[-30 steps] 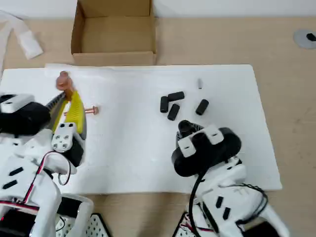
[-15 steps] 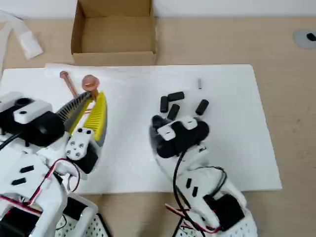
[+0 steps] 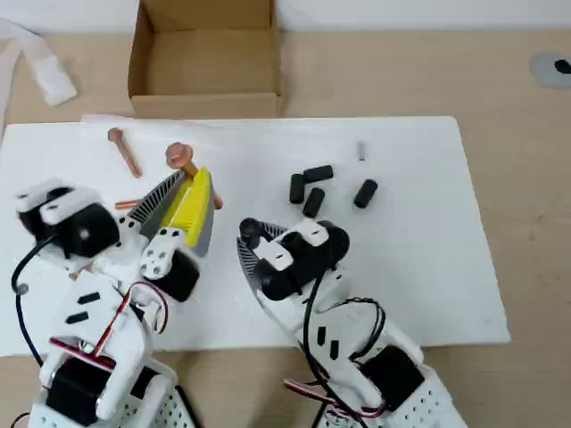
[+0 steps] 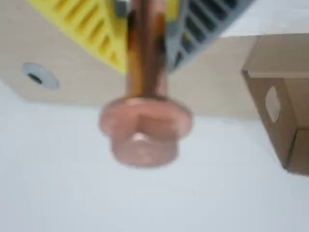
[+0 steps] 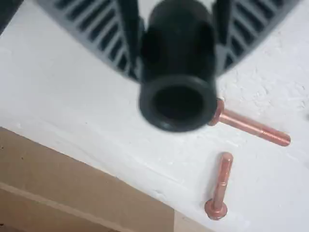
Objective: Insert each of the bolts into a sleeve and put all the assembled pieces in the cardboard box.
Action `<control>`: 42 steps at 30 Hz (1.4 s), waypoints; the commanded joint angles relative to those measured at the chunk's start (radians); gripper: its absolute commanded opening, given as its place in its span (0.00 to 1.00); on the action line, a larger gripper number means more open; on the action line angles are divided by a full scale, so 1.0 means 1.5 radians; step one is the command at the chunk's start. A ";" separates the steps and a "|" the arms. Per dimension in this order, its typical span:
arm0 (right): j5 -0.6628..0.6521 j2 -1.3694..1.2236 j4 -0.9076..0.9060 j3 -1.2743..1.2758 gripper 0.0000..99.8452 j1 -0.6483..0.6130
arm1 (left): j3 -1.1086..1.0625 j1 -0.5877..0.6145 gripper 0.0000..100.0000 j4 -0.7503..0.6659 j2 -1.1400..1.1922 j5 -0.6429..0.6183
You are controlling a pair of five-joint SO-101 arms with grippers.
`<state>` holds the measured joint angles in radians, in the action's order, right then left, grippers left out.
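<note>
Left gripper (image 3: pixel 192 176) clenched on a bolt (image 3: pixel 179 157), head pointing far-left; right gripper (image 3: pixel 251 237) grasps a sleeve (image 5: pixel 178 87), bore toward its camera

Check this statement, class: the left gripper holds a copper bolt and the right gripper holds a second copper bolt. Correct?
Wrong in one respect: the left gripper does hold a copper bolt, but the right gripper holds a black sleeve, not a second bolt. The right wrist view shows the sleeve's open end.
</note>
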<state>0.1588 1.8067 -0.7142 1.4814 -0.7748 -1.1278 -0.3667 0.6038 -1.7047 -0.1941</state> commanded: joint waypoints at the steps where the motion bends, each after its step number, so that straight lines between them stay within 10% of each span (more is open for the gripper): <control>1: 0.005 0.078 0.021 -0.002 0.01 -0.012 | -0.004 -0.018 0.01 -0.019 -0.041 -0.003; 9: 0.003 0.081 0.020 0.010 0.01 -0.012 | -0.027 -0.132 0.01 -0.020 -0.056 0.002; 42: 0.004 0.081 0.020 0.010 0.01 -0.010 | -0.114 -0.144 0.01 -0.017 -0.058 0.119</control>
<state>0.1588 1.8067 -0.7112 1.5044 -0.7764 -1.2935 -0.5723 0.5992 -1.7829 -0.0621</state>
